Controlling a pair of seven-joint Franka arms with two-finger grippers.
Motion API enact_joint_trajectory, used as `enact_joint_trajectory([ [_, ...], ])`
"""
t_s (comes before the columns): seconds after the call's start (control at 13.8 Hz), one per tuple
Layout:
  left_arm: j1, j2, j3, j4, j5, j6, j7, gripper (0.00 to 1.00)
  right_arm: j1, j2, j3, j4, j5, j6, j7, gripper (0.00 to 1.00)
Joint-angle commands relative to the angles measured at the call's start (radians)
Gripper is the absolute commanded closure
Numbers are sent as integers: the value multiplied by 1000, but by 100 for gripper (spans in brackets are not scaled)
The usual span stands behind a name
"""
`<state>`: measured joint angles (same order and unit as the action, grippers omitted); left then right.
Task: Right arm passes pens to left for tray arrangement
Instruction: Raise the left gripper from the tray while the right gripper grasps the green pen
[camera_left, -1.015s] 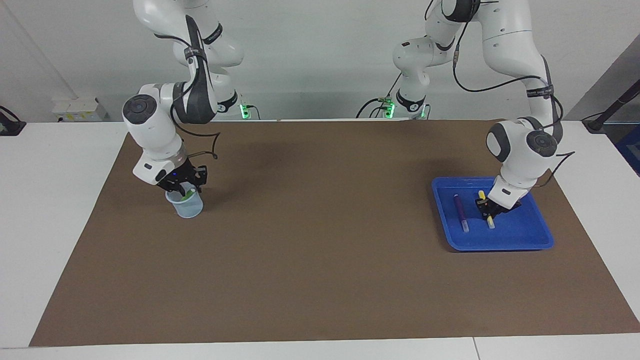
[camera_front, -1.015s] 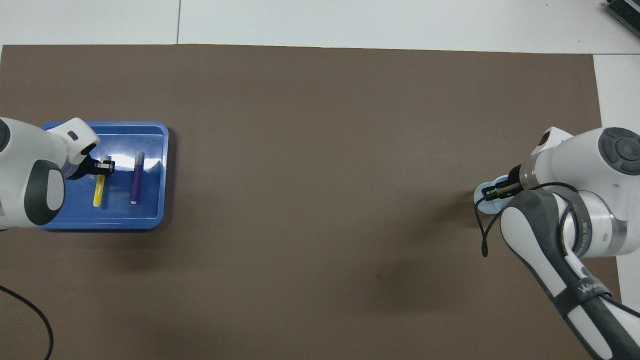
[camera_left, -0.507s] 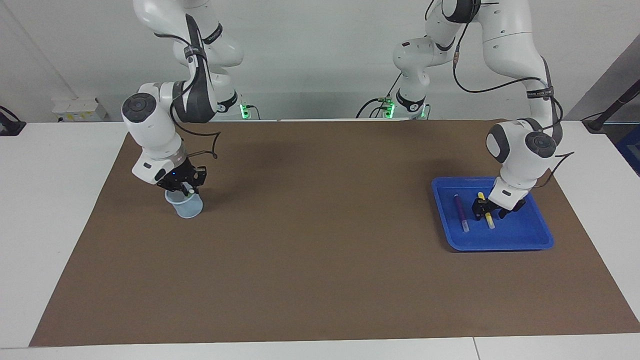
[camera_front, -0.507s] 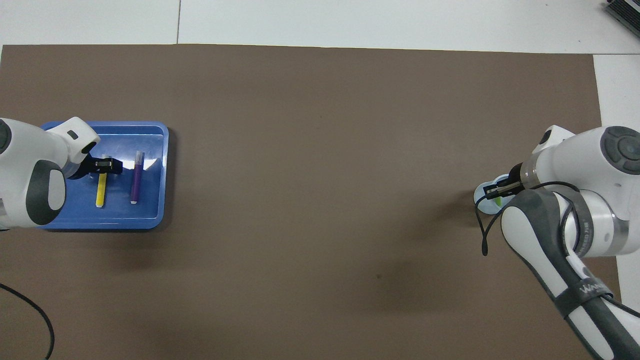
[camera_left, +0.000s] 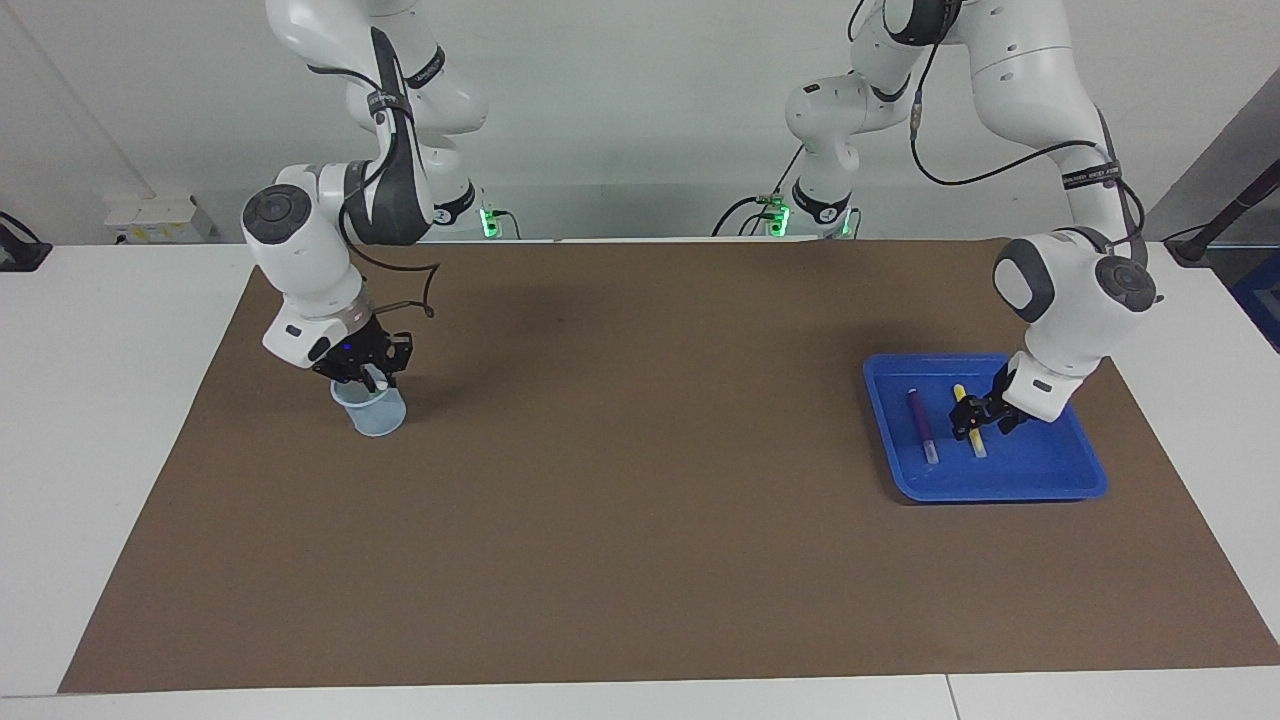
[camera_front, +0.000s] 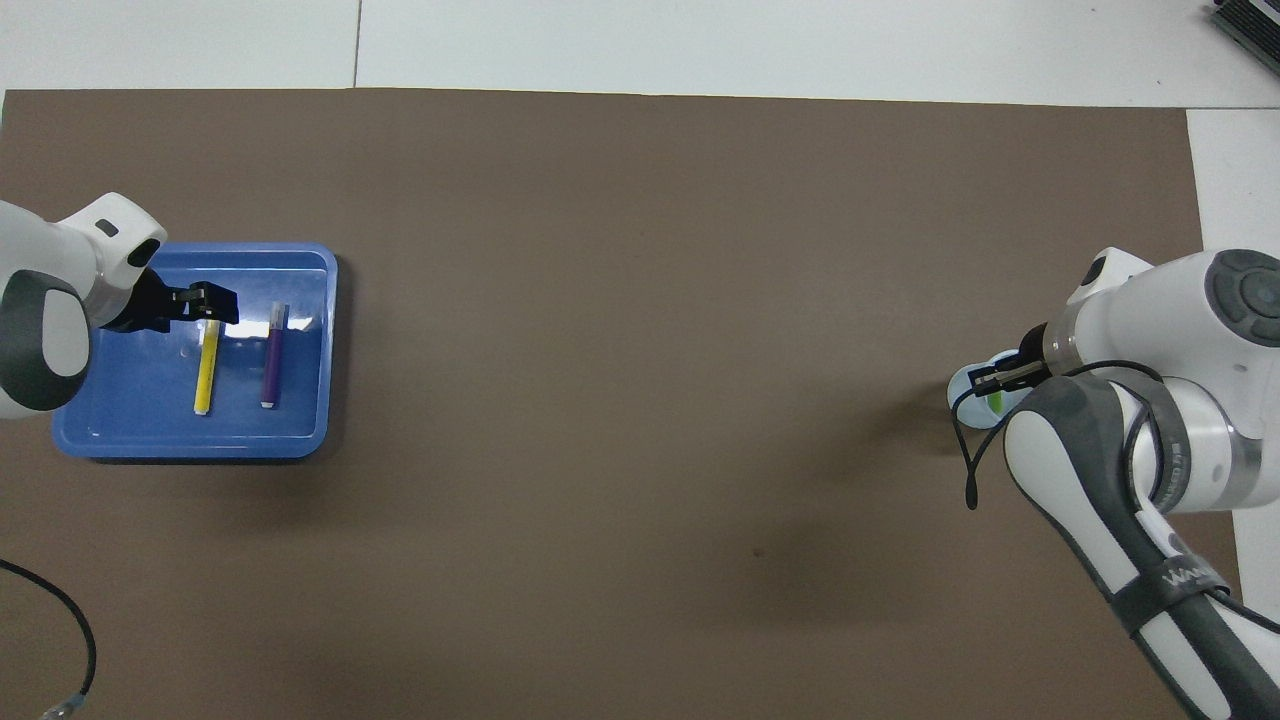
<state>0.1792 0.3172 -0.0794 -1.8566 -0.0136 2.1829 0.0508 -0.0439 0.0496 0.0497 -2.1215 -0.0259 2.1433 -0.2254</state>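
The left gripper (camera_left: 975, 425) has just let go. A second ago its fingertips were pinched on the yellow pen (camera_front: 204, 370). Now they stand apart and hold nothing, and the wrist has drawn up and back toward the tray's outer edge. I take it the second pen is delivered, with one more to come.

In the blue tray (camera_left: 1040, 470), at the left arm's end of the brown mat (camera_left: 640, 500), the yellow pen lies flat on the floor with its yellow end nearer the robots and its pale end farther. The purple pen (camera_front: 271, 355) lies just beside it, roughly parallel and not touching, on the side toward the middle of the table. The open jaws hang low over the yellow pen's farther half — one finger to each side of the barrel, astride it. From these views I cannot say whether a finger brushes the pen.

At the right arm's end of the mat, the right gripper (camera_left: 370, 378) is at the mouth of the pale-blue cup (camera_left: 375, 415), tips dipped toward its rim. It has risen a little, and the green pen (camera_front: 994, 401) shows inside the cup right under it. Whether these jaws are closed on that pen I cannot tell — something pale sits at the tips, no more. The handover of the green pen is the step that seems to remain.
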Motion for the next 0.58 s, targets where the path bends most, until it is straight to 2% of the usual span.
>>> enact_joint_trajectory([
  [0.0, -7, 2, -2, 86, -20, -125, -20, 0, -22, 4, 13, 12, -16, 0, -18, 52],
  [0.14, -23, -3, -5, 126, -20, -199, -84, 0, -21, 7, 13, 9, -16, 23, -14, 47],
  [0.51, -30, -33, -7, 154, -51, -253, -101, 0, -30, 36, 12, 26, -16, 72, -20, 47],
])
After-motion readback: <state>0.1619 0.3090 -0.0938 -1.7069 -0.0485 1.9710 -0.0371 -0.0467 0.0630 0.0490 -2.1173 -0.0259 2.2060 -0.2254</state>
